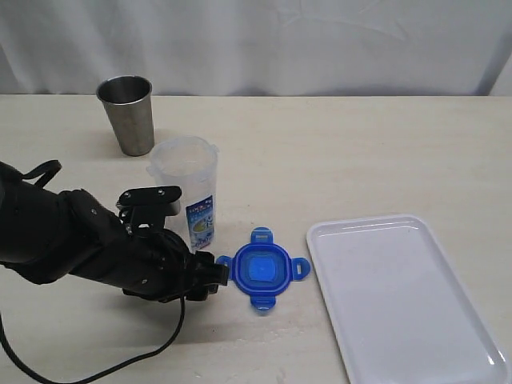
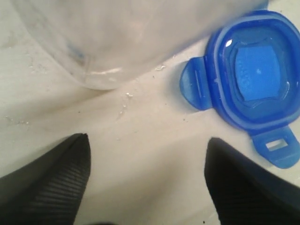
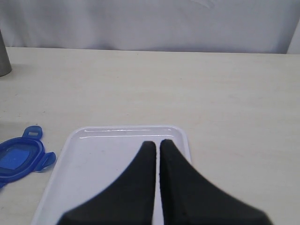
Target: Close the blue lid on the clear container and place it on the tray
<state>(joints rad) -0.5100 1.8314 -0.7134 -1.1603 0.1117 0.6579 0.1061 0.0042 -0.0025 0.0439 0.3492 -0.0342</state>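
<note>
**Lid sits just off the left gripper's line**

The left gripper (image 2: 147, 143) is low over the table (image 1: 360, 152), jaws spread and holding nothing. The blue lid (image 1: 262, 270) lies flat on the table, lighter centre up, just beyond the fingertips on the tray side. In the left wrist view it lies ahead of one finger, not in the gap between the two. The clear container (image 1: 186, 188) stands upright and uncapped beside the left arm, near the lid but apart from it. The tray (image 1: 400, 304) lies bare further right. The right gripper (image 3: 158, 145), pinched shut, is held up short of the tray, so the left arm is nearer. A grasp probably needs a sideways shift first.
</note>
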